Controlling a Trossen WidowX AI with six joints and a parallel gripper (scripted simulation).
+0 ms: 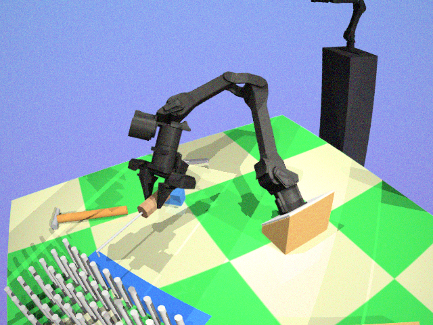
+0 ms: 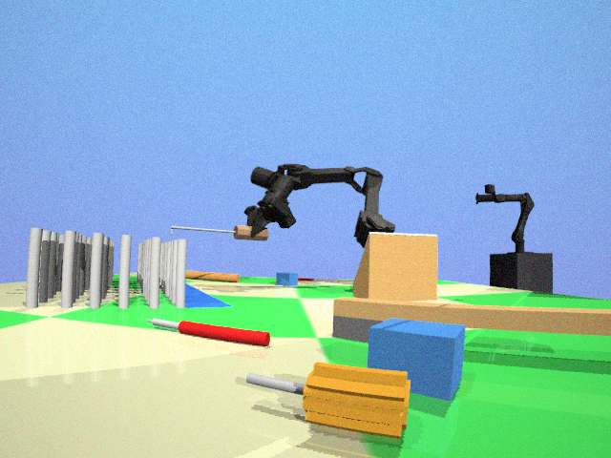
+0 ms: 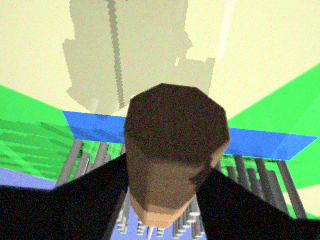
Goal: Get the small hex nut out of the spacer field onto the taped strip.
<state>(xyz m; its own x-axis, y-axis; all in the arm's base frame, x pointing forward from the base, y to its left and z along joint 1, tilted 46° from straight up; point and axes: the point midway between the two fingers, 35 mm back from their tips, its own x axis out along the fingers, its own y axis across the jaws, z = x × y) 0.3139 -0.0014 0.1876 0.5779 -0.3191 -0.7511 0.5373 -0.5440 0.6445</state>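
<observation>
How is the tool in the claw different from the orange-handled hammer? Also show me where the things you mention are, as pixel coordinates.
The hooked tool (image 1: 148, 206) (image 2: 242, 232) (image 3: 175, 125) is held up in the claw (image 1: 153, 201) (image 2: 254, 232), while the hammer (image 1: 92, 213) (image 2: 212, 276) lies on the table. The hooked tool has a short, chunky brown handle; the hammer's is longer, slimmer and orange. A thin rod with a bent tip extends from the hooked tool, whereas the hammer ends in a grey crosswise head. Both have a handle at one end.

So, going by the spacers (image 1: 94, 271) (image 2: 125, 271) (image 3: 272, 187): taped strip (image 1: 150, 290) (image 2: 201, 297) (image 3: 272, 142) runs right along their front, hammer (image 1: 92, 213) (image 2: 212, 276) lies just beyond their far end, wedge-shaped block (image 1: 309, 223) (image 2: 402, 266) sits well apart from them.
</observation>
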